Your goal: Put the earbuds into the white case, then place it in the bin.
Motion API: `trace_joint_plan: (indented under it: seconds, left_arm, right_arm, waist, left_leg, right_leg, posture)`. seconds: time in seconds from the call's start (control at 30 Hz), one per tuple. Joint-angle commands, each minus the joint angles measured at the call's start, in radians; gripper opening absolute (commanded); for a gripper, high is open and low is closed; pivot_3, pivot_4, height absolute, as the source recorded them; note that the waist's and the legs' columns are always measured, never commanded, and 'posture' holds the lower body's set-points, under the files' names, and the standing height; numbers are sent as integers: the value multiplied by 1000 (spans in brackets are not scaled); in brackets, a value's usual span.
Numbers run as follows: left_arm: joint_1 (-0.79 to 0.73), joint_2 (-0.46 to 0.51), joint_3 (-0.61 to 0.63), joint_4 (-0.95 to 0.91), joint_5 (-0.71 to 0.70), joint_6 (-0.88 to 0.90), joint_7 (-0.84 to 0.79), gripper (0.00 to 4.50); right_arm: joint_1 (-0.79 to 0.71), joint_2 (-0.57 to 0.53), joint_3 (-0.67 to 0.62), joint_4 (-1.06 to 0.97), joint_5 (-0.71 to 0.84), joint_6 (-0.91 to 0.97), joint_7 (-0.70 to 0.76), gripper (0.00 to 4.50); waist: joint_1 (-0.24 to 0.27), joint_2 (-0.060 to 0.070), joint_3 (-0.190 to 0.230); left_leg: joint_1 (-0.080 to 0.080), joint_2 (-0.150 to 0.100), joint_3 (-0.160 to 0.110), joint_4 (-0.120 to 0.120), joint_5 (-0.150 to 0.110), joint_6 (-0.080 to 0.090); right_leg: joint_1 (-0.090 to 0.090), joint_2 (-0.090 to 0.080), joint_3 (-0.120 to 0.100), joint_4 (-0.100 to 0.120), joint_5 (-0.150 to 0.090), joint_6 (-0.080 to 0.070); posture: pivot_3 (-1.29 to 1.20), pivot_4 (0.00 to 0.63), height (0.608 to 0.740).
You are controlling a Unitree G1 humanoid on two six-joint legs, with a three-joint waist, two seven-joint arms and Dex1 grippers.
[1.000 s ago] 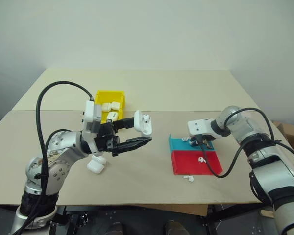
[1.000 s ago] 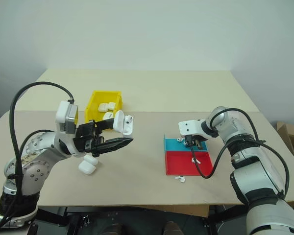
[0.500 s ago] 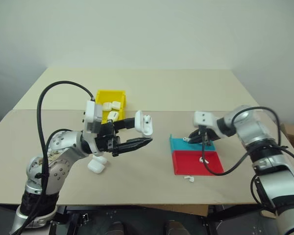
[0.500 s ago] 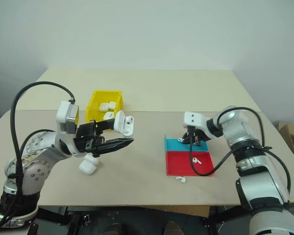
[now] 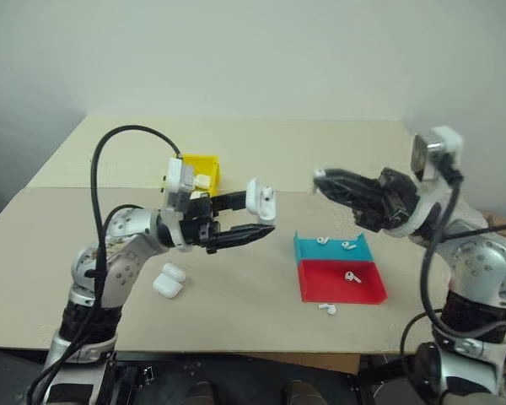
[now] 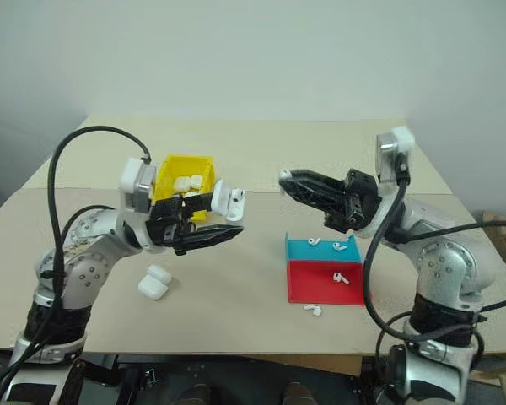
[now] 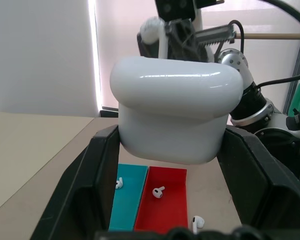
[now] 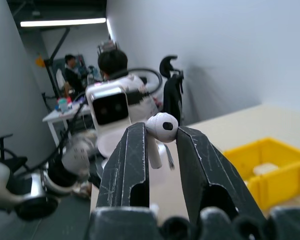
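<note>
L gripper (image 5: 266, 218) is clamped on the white case (image 5: 261, 197), holding it up in the air well above the table (image 5: 236, 295), lid end toward the other arm — prob. so the case presents a steady target for loading. R gripper (image 5: 320, 180) is closed on one earbud (image 8: 161, 127), pinched at the fingertips with the bud head poking out past them, stem down between the pads; it points across at the case, still clearly apart from it. Looks like the hand-off step: bud goes into the case next, which needs fine alignment w/ the lid opening.

Relative to the case: the bin (image 5: 201, 168) sits behind it on the table with other white cases inside; the teal and red tray (image 5: 337, 268) lies below and toward the R arm, three earbuds (image 5: 347, 275) in it, one more on the table just off its near edge. Another case (image 5: 169, 281) lies on the table below the L arm — not in play now.
</note>
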State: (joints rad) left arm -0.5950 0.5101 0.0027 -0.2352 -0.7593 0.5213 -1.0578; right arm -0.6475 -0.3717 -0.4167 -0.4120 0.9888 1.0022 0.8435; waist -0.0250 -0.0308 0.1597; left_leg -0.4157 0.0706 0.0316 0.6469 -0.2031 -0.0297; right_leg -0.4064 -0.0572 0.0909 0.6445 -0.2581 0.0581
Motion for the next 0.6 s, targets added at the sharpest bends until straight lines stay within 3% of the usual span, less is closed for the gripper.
trace_joint_plan:
  seconds: [0.03,0.2,0.6]
  left_arm:
    - [-40,-18,-5,7,11,-27,-13,2762]
    - [-59,-36,-6,29,26,-32,-26,2762]
    - [-53,-26,6,17,26,-29,-39,2762]
  right_arm:
    - [12,37,26,-116,98,-19,-146,619]
    - [77,24,146,-177,61,-61,-190,619]
    - [108,-47,238,-150,45,-142,-201,619]
  waist:
    - [1,0,0]
    - [0,0,0]
    - [-1,0,0]
  left_leg:
    - [0,0,0,0,0,0]
    - [0,0,0,0,0,0]
    - [-1,0,0,0,0,0]
  right_leg:
    - [0,0,0,0,0,0]
    - [0,0,0,0,0,0]
    - [0,0,0,-1,0,0]
  posture:
    - [0,150,740]
    - [0,150,740]
    - [0,150,740]
